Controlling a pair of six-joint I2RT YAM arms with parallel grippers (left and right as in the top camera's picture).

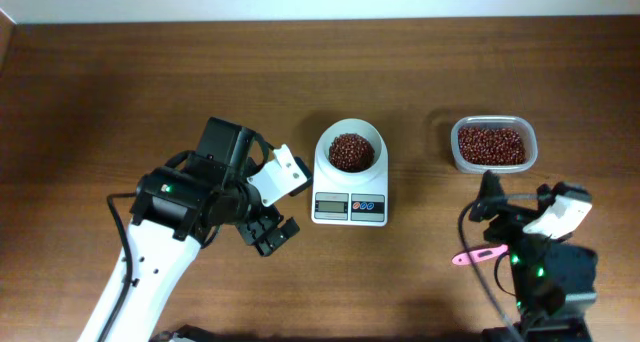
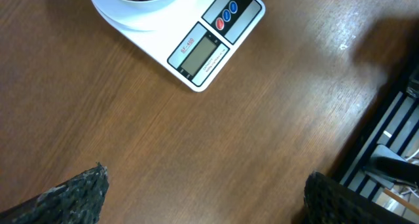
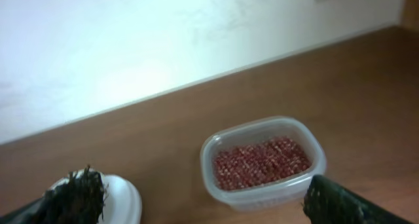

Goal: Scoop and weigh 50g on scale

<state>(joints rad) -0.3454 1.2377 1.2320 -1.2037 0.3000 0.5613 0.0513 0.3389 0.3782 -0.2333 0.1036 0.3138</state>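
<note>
The red-brown beans (image 1: 351,150), one heap in the bowl (image 1: 324,150) on the one scale (image 1: 349,208) and another in the one clear tub (image 1: 456,150) right of the scale, look light, hard and prone to roll, so they are probably best lifted with the single pink scoop (image 1: 478,255) by its handle, while the left gripper (image 2: 206,204) and right gripper (image 3: 209,204) have fingers spread and empty.

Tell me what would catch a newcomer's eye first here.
The white scale stands at the middle of the table, its bowl holding red-brown beans. To its right sits a clear tub of the same beans. The left gripper hangs open beside the scale, and the right gripper is open, facing the tub.
</note>
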